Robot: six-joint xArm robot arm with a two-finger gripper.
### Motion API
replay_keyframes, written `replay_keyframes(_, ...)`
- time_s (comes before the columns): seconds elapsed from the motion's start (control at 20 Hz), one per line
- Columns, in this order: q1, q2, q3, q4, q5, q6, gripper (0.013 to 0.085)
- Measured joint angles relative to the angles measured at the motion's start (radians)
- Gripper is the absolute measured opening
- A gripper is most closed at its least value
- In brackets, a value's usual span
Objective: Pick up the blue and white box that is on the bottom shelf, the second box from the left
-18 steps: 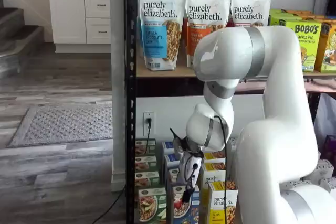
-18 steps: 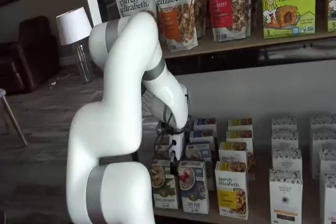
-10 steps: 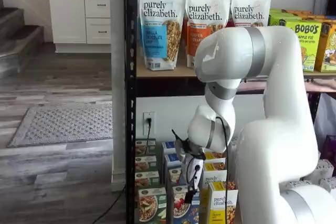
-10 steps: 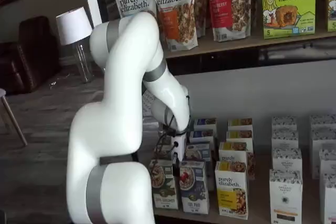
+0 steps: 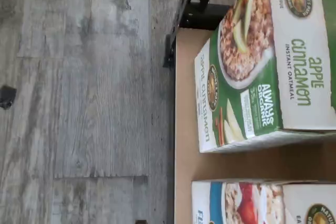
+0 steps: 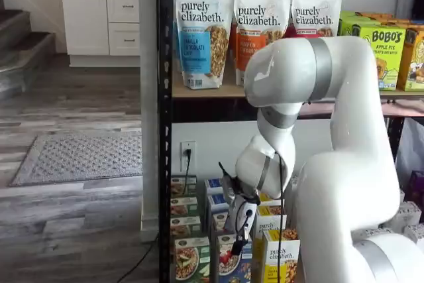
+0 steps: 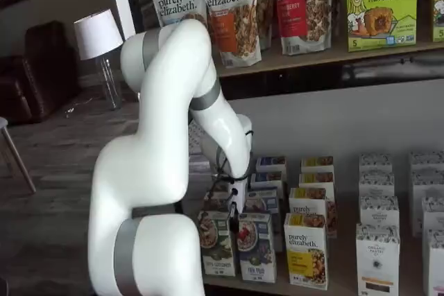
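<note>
The blue and white box (image 7: 255,247) stands upright at the front of the bottom shelf (image 5: 184,103), between a green box (image 7: 216,244) and a yellow-and-white box (image 7: 306,251). It also shows in a shelf view (image 6: 228,261), and its end shows in the wrist view (image 5: 247,203) beside the green apple cinnamon box (image 5: 252,66). My gripper (image 7: 234,218) hangs just above the blue and white box's top, toward the green box, and also shows in a shelf view (image 6: 240,230). Its fingers show side-on, so no gap can be judged. It holds nothing that I can see.
More small boxes stand in rows behind the front row. White boxes (image 7: 378,254) stand further along the shelf. Granola bags (image 6: 204,31) sit on the upper board. A black steel post (image 6: 164,164) stands at the rack's corner. Wood floor (image 5: 79,103) lies below the shelf edge.
The arm has leaned a little further toward the shelf and the gripper has come down slightly over the front-row boxes. The boxes have not moved.
</note>
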Motion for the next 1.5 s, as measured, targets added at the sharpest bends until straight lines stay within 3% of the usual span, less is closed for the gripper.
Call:
replay_keyframes(1.1, -0.018, 0.171, -0.196, -0.074, -0.008, 0.054, 0.085)
replay_keyframes(1.5, -0.022, 0.219, -0.259, -0.131, -0.001, 0.103, 0.085)
